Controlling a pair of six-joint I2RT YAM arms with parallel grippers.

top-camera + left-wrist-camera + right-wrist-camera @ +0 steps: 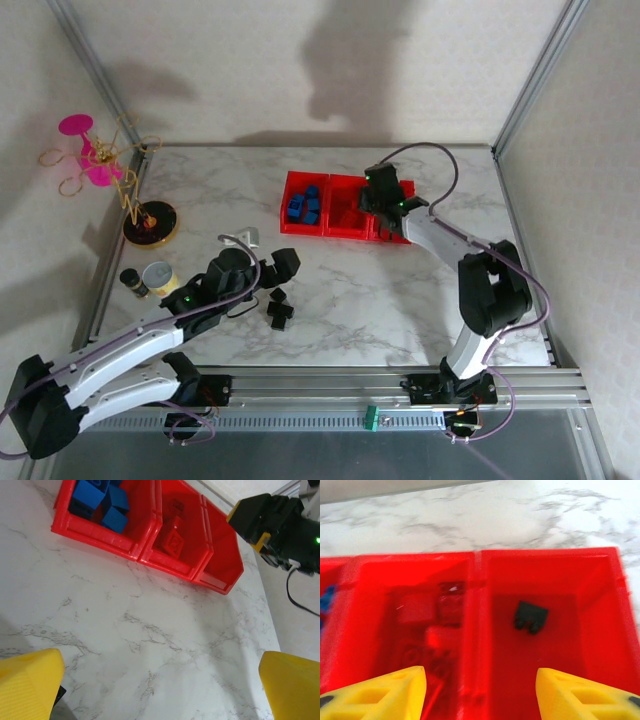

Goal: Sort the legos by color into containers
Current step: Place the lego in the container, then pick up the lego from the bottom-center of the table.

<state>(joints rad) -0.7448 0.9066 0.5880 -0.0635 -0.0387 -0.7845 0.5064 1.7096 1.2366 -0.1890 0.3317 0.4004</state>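
Yellow fingers (390, 692) spread empty, the right gripper (480, 685) is hovering over red translucent plastic bins (545, 560), seemingly leaving a small black brick (530, 616) sorted inside.

1. I count 3 containers (345, 236), joined in 1 row.
2. I see 1 black lego (531, 616) in their right-end bin.
3. I make out at least 4 blue legos (303, 205) in their left-end bin.
4. The red legos (451, 609) in their middle bin are too blurred to count.

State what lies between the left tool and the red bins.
Bare marble table, seen in the left wrist view: nothing lies between the left tool and the red bins.
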